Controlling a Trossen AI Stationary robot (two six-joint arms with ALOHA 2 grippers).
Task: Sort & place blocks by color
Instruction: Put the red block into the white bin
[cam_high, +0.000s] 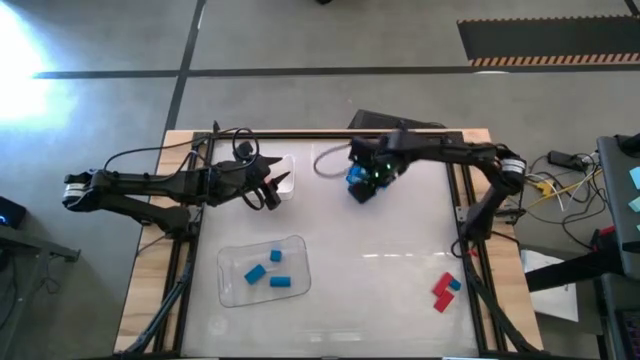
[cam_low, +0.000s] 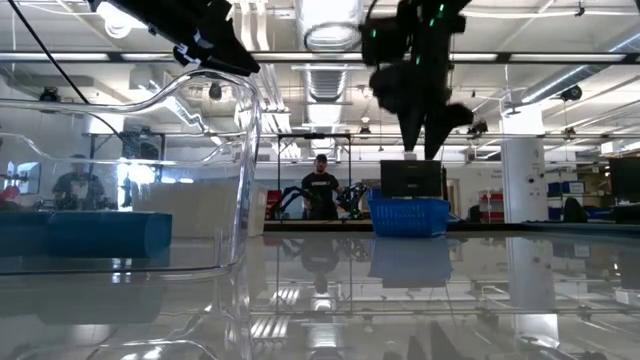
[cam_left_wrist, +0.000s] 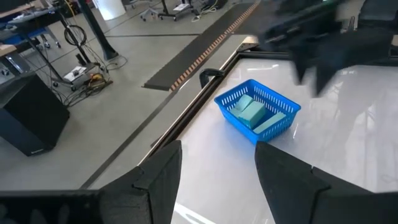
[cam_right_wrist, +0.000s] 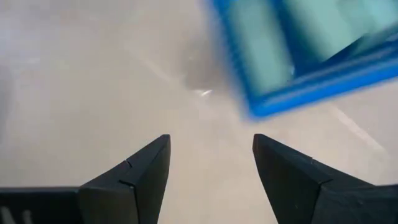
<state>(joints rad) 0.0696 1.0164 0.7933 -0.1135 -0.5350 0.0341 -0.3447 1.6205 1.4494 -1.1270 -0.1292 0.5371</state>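
Note:
Three blue blocks (cam_high: 266, 272) lie in a clear tray (cam_high: 296, 245) near the table's left. Red blocks (cam_high: 443, 291) lie bare on the table toward its near right. Mint-teal blocks (cam_left_wrist: 252, 112) fill a small blue bin (cam_high: 355, 187) at the far middle. My right gripper (cam_right_wrist: 211, 140) hangs open over the table just beside that bin, empty. My left gripper (cam_left_wrist: 217, 149) is open and empty too. It is raised by a white tray (cam_high: 285, 176) at the far left and points toward the bin.
The clear tray's wall (cam_low: 235, 180) stands close in the low view, a blue block (cam_low: 85, 235) inside it. A cable (cam_high: 325, 160) on my right arm loops out next to the bin. Bare white tabletop (cam_high: 380, 260) stretches between the clear tray and the red blocks.

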